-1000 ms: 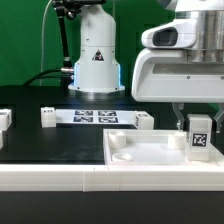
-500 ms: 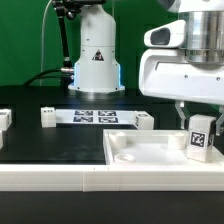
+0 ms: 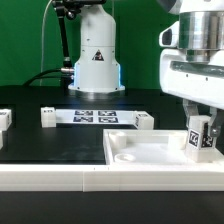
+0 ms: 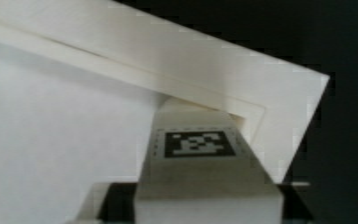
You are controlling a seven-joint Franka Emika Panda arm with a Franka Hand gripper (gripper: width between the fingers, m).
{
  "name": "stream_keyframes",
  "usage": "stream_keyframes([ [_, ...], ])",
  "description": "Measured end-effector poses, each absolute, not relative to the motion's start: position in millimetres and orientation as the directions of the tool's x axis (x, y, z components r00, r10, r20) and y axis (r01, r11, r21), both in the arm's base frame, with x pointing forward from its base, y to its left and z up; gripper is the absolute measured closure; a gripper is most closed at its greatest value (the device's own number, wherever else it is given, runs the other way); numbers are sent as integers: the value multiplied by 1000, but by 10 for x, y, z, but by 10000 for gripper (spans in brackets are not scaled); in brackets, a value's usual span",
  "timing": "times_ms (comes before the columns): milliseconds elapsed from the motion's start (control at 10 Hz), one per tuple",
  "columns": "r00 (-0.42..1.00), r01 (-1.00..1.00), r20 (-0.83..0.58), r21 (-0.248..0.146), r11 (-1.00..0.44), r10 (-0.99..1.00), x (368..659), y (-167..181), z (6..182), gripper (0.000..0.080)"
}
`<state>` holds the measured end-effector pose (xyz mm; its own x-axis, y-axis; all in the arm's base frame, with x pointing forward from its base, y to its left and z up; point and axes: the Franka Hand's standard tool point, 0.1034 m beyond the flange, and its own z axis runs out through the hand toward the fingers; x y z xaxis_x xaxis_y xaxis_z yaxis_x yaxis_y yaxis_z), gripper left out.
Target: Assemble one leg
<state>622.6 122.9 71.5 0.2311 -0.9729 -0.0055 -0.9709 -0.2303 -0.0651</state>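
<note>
Green backdrop, black table: the gripper clamps the leg upright, tag outward, over the white panel at its corner on the exterior view's right, turning it to screw it into a corner hole there.

Robotics lab: green backdrop, black table, marker board.

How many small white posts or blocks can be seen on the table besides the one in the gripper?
4: two blocks at the exterior view's left edge, one block left of the marker board, one block right of it. Others may be hidden behind the gripper.
</note>
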Motion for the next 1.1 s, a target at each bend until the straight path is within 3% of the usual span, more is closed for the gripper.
stream_keyframes([
  [300, -77, -995, -22, -62, 78, -997, 6223, 1227, 723, 508],
  [700, -121, -991, -41, -59, 124, -992, 6226, 1218, 715, 508],
  [800, -110, -992, -40, -60, 113, -993, 6227, 1217, 714, 327],
  [900, -28, -997, -34, -71, 30, -999, 6242, 1207, 714, 199],
  [1100, 106, -992, -23, -73, -104, -994, 6242, 1211, 714, 159],
])
